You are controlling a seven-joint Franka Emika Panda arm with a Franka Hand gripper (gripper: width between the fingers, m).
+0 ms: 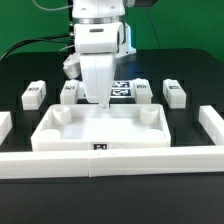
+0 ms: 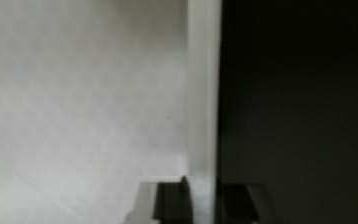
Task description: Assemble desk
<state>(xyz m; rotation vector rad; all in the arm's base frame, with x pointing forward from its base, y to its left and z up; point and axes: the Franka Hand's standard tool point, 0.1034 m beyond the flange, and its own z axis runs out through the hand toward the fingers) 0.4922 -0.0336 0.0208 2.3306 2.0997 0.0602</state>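
The desk top (image 1: pixel 100 127), a white tray with round corner sockets, lies on the black table just behind the front border wall. My gripper (image 1: pixel 104 100) points straight down at the middle of its far wall. In the wrist view the top's wall (image 2: pixel 204 90) runs between my two dark fingers (image 2: pixel 169 203), which press on it from both sides; the gripper (image 2: pixel 206 203) is shut on this wall. Several white tagged legs lie in a row behind the top: two at the exterior view's left (image 1: pixel 34 94) (image 1: pixel 69 92) and two at its right (image 1: pixel 143 91) (image 1: pixel 175 93).
The marker board (image 1: pixel 122 90) lies behind the desk top, partly hidden by my arm. A low white border wall (image 1: pixel 100 160) runs along the front, with side pieces at the left (image 1: pixel 4 125) and right (image 1: pixel 210 125). Black table (image 2: pixel 300 100) shows beside the wall.
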